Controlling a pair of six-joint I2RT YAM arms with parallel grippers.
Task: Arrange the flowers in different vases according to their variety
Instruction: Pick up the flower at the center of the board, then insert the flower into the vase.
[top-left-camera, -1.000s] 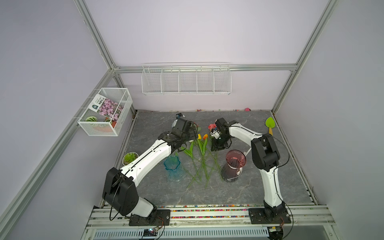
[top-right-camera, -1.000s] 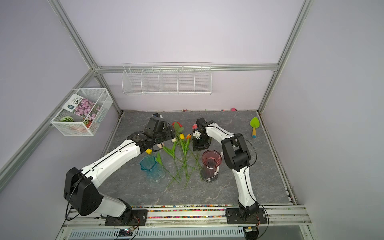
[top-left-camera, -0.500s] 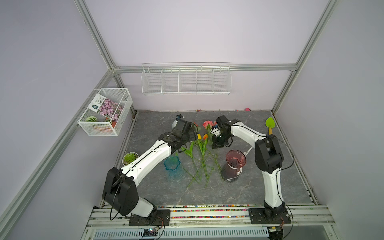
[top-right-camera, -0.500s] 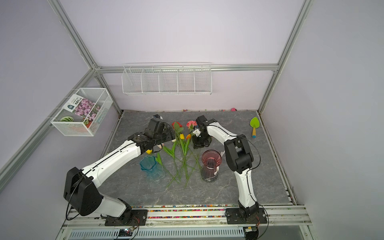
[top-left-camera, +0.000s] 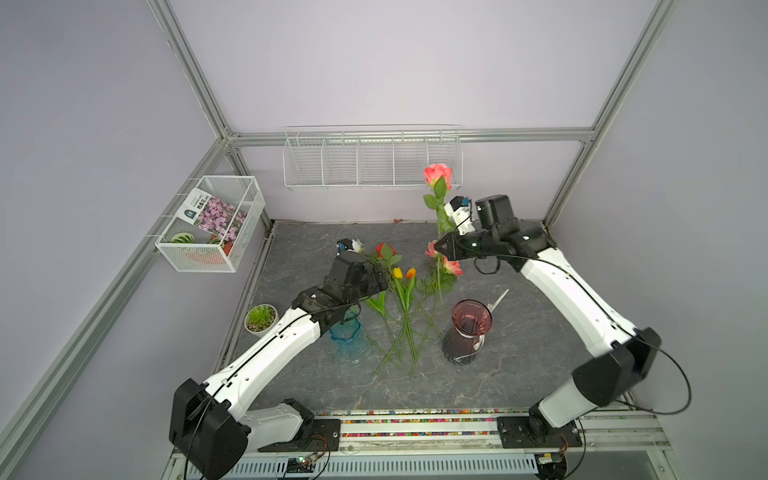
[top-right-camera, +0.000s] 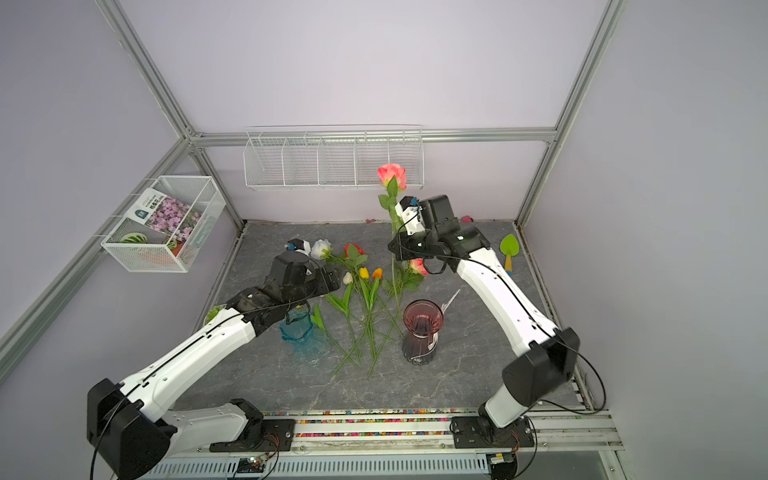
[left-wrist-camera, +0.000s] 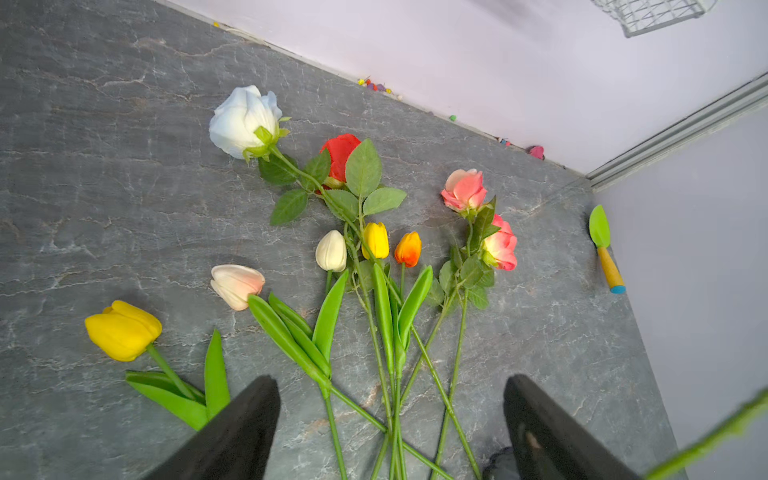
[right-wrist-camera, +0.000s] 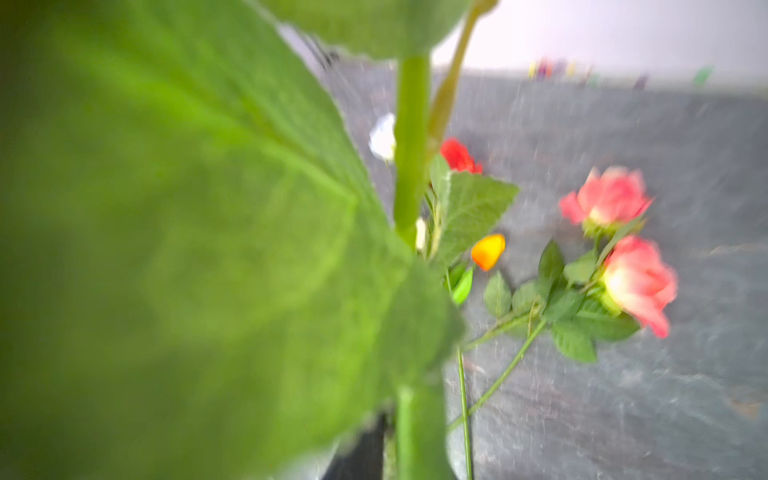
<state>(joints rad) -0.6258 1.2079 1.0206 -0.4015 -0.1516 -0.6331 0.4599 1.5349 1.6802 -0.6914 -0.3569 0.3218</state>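
Coral-pink rose (top-left-camera: 437, 174) now lifted upright, right tool (top-left-camera: 437, 245) clamping its green stem, left tool (left-wrist-camera: 388, 386) spread, empty

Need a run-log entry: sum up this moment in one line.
right gripper shut on coral rose, upright | left gripper open over lying flowers | maroon vase empty

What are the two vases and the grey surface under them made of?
Maroon vase: probably glass, maybe clear plastic; it is see-through, ribbed and glossy. Teal vase: the same, translucent with ribs. Grey surface: looks like veined stone with a matte finish, but could be a printed sheet.
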